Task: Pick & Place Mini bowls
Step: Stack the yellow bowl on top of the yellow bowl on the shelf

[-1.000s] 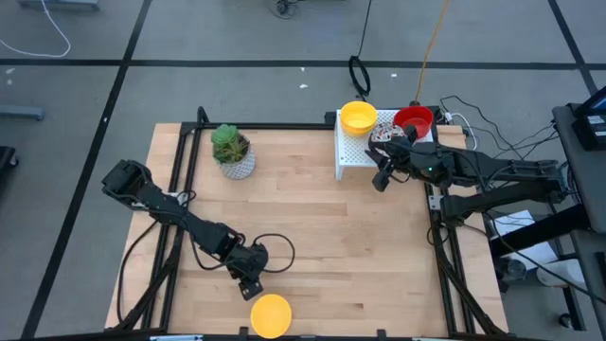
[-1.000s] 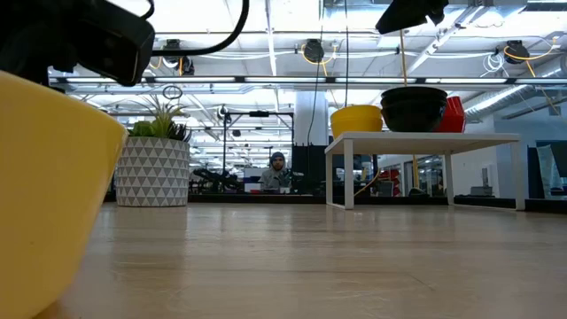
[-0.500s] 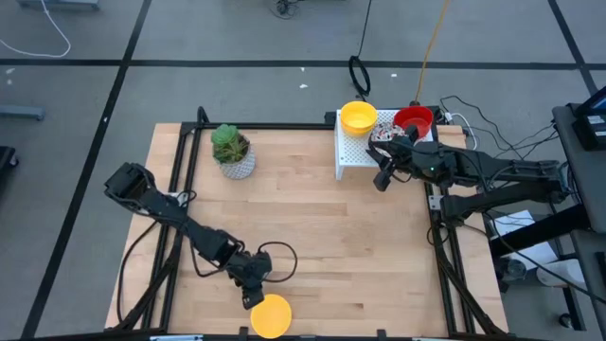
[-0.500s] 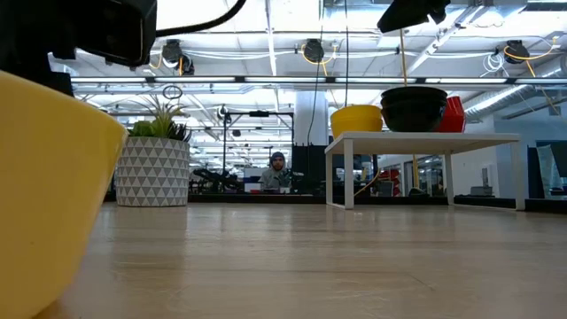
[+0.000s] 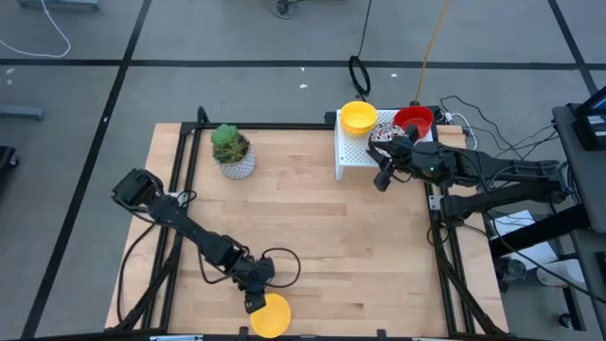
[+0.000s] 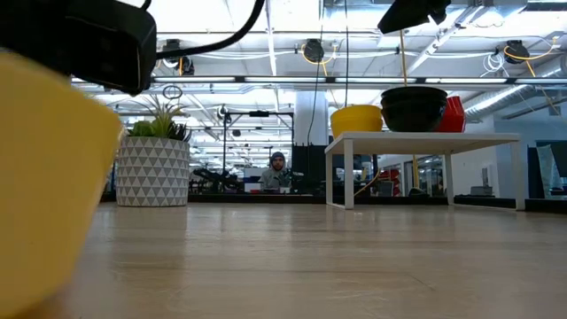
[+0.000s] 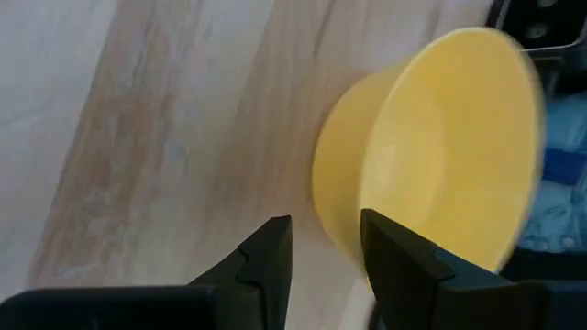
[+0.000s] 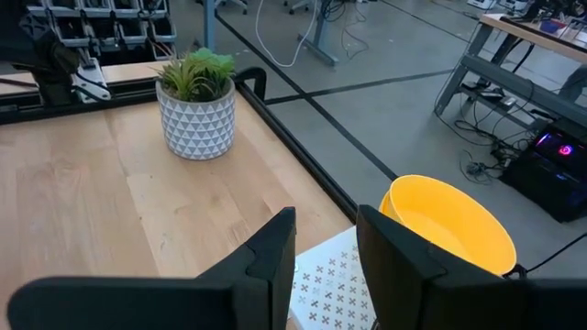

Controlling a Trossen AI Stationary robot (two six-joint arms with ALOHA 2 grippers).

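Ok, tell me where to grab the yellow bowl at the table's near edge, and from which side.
Grip the rim wall of the yellow bowl, one jaw inside and one outside. It sits upright and open-topped, so its thin wall is the only narrow part. Come from above on the side facing the left gripper, which hangs right there with jaws open.

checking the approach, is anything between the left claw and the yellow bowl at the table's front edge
Nothing visible. The left claw sits right beside the glossy yellow mini bowl on the wooden table, and the wrist view shows its open fingers flanking the bowl's rim with only bare wood between.
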